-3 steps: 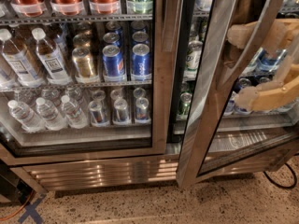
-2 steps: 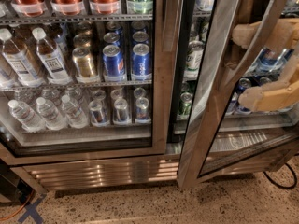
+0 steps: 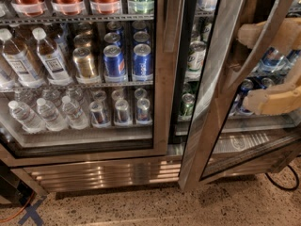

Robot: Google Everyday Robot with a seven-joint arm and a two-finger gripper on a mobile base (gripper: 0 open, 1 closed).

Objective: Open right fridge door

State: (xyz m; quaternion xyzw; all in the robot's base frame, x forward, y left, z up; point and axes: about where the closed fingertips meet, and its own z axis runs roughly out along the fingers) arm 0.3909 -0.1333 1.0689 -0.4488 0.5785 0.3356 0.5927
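The fridge fills the view, its wire shelves stocked with cans and bottles. The right fridge door stands swung partly outward, and its steel frame edge leans across the opening. Its bar handle runs diagonally at the right. My gripper is at the right edge beside the handle. One beige finger is behind the bar and the other below it. They are spread wide and are not clamped on the bar.
The left glass door is closed over water bottles and blue cans. A black cable lies on the speckled floor under the open door. An orange cord and blue tape are at the bottom left.
The lower finger has drifted slightly to the right. The door's angle looks almost the same.
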